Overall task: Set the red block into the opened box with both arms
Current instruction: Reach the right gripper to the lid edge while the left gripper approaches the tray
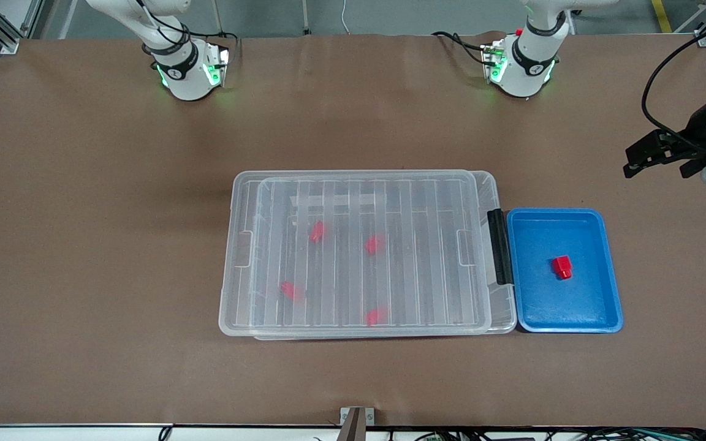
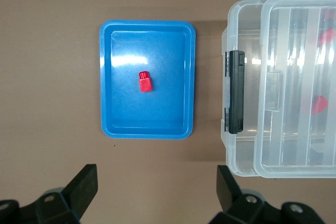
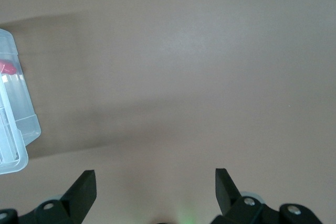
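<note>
- Clear plastic, the box lies in the middle of the table with its ribbed lid resting on top, shifted a little off square toward the right arm's end, so the box is not open yet.
- Four red blocks show blurred through the lid, already inside the box.
- A black handle runs along the short end of the box that faces the blue tray, and the tray sits just beside that end, toward the left arm's end of the table.
- The red block still to be moved lies alone near the middle of the tray, untouched.
- The right gripper is mostly out of the front view; its own camera shows it above bare table just beside a corner of the box, fingers spread wide apart and holding nothing.
- The left gripper hangs above bare table beside the tray and the box's handle end, fingers wide apart and empty.
- I judge the task to be at its start: no reach has begun.
- The next move likely calls for one arm to clear the lid so the other can pick the block from the tray.
</note>
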Controlling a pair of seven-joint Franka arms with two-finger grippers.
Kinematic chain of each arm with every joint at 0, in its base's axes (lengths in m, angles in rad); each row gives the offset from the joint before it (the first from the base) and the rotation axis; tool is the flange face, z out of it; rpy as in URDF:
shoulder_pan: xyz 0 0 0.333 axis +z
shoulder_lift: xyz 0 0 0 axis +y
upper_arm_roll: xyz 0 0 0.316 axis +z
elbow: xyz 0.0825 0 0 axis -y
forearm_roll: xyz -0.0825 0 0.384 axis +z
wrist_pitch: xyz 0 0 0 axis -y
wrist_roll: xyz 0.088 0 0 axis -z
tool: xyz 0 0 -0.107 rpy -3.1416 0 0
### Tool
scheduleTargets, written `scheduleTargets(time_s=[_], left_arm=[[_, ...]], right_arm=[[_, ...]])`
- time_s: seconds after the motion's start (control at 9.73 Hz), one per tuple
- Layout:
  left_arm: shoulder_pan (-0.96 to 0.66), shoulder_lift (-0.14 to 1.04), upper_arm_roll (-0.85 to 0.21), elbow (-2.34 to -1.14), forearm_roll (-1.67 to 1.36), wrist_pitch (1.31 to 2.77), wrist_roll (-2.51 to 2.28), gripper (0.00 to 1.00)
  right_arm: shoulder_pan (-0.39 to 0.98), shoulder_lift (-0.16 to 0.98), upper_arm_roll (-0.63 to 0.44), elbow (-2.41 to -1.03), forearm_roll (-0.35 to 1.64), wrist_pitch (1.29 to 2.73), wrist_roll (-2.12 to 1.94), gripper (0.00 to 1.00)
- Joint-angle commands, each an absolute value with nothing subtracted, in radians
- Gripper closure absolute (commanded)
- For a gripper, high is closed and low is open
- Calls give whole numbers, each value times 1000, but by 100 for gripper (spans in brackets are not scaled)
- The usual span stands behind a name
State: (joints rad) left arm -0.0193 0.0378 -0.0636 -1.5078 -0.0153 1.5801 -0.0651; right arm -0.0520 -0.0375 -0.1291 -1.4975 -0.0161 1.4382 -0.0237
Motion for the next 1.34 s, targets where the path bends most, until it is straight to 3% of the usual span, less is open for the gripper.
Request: scheduleTargets(time_s=[0.0,0.31,0.51,0.72,0.93,1.13,1.23], left_arm=[[-20,44,-66,-1534,2,1582,-75,0],[-21,48,-69,-1532,2,1583,-78,0],[-21,45,-69,-1529,3,1588,-78,0],[-21,40,-75,-1528,2,1586,-86,0],[-14,67,-74,-1560,0,1600,-80,1],[-11,81,-68,-1697,2,1789,-68,1],[-9,101,-64,-1777,5,1881,-67,1]], right_arm=[[-57,-52,-123,-1508,-29,1434,-8,0],[-42,-41,-115,-1505,-20,1442,-20,0],[6,44,-5,-1499,-23,1491,-3,0],[17,159,122,-1493,-21,1636,180,0],[60,344,217,-1415,-35,1747,315,0],[145,536,222,-1289,-50,1810,449,0],[169,595,225,-1290,-134,1878,457,0]])
